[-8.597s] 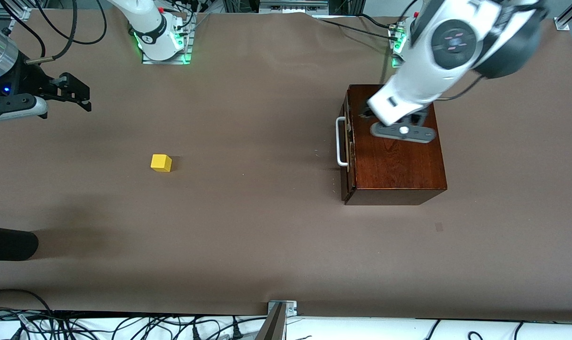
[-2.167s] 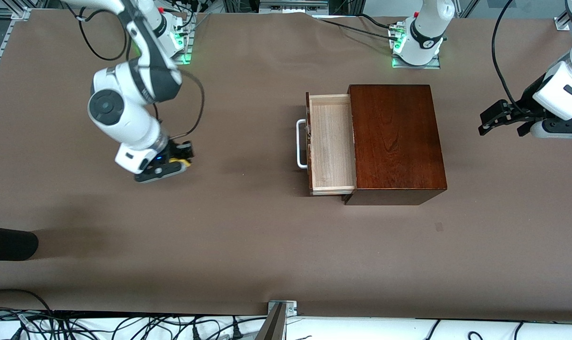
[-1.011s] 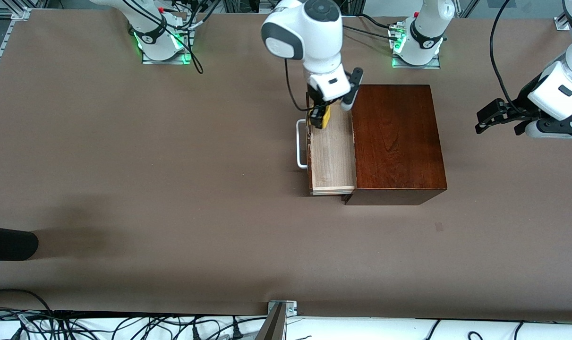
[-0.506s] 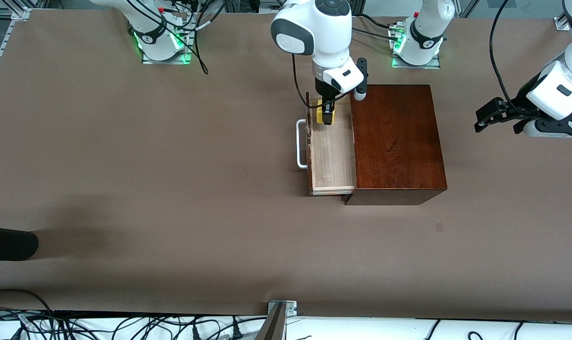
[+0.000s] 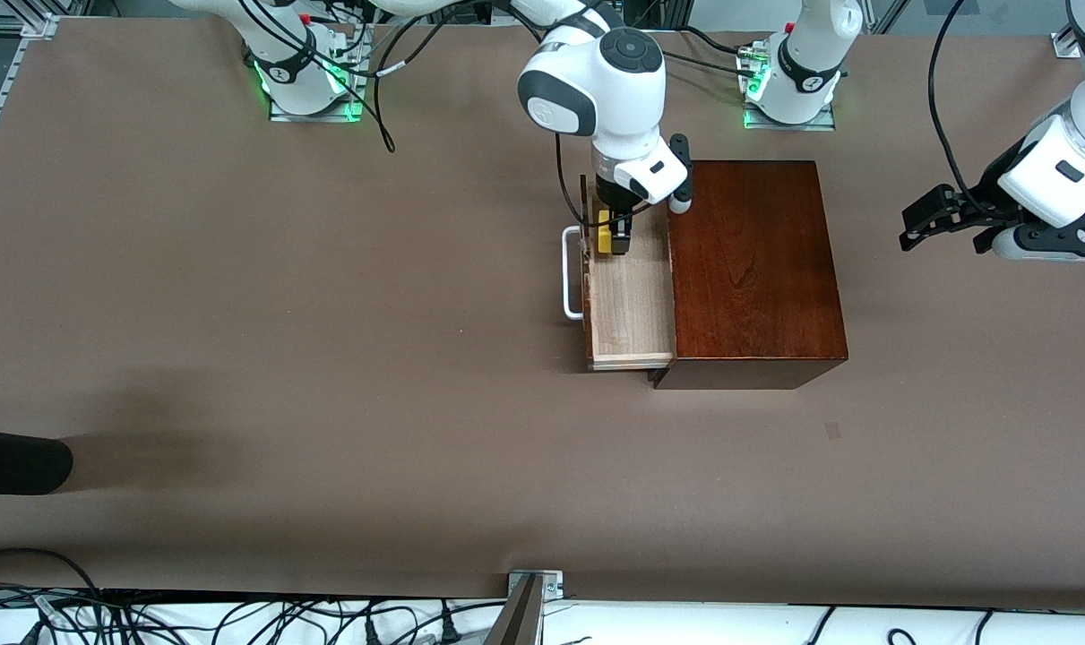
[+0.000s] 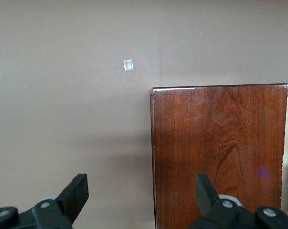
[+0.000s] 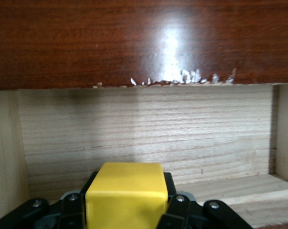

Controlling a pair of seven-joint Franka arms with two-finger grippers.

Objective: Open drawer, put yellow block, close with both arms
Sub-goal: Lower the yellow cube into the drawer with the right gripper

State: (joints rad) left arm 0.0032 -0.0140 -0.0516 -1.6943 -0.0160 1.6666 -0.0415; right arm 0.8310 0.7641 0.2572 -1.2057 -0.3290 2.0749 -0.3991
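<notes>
Yellow block [image 5: 604, 238] clamped in the right gripper [image 5: 615, 240], over the open drawer [image 5: 630, 305].
The pale wood tray stands pulled out of the mahogany box [image 5: 750, 269], white handle [image 5: 570, 273] toward the right arm's end of the table. The left gripper [image 5: 945, 224] waits over bare table past the box at the left arm's end, fingers spread with nothing between them.
</notes>
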